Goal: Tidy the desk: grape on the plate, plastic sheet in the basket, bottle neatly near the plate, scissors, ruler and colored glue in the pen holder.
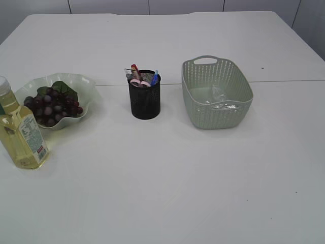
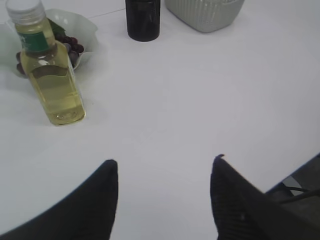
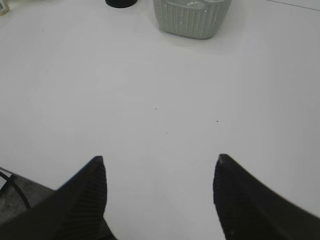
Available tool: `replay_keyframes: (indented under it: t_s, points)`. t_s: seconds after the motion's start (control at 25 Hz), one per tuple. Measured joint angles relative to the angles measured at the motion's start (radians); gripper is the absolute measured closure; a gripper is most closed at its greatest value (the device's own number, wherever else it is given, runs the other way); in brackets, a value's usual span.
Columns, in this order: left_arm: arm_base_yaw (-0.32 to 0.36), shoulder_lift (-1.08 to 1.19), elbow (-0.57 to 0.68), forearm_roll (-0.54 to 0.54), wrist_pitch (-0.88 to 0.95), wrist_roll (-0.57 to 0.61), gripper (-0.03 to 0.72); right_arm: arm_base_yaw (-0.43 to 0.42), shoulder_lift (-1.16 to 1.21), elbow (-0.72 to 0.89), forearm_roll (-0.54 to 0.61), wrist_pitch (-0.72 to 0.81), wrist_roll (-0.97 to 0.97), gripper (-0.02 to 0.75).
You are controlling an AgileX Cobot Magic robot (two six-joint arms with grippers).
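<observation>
A bunch of dark grapes point(image 1: 53, 107) lies on the wavy pale plate point(image 1: 84, 84). A bottle of yellow liquid point(image 1: 21, 133) stands upright in front of the plate, also in the left wrist view point(image 2: 52, 80). The black mesh pen holder point(image 1: 145, 101) holds pink-handled scissors point(image 1: 139, 82), a clear ruler point(image 1: 128, 72) and colored glue point(image 1: 155, 77). A clear plastic sheet point(image 1: 219, 98) lies in the grey-green basket point(image 1: 238, 112). My left gripper point(image 2: 165, 162) is open and empty above bare table. My right gripper point(image 3: 160, 160) is open and empty above bare table. Neither gripper shows in the exterior view.
The white table point(image 1: 167, 178) has a seam across its back part. The table's near edge and cables show at the corners of the wrist views. The basket point(image 3: 192, 20) and pen holder base point(image 3: 120, 2) show far ahead in the right wrist view.
</observation>
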Motion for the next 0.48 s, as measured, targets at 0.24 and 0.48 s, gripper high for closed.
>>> replay_keyframes:
  t_s: [0.24,0.48]
  points:
    - [0.131,0.0,0.0,0.0,0.0,0.0,0.254,-0.034,-0.04,0.0,0.0,0.008,0.0,0.247]
    - [0.291,0.0,0.0,0.0,0.0,0.0,0.254,-0.076,-0.042,-0.002,0.0,0.01,0.0,0.247]
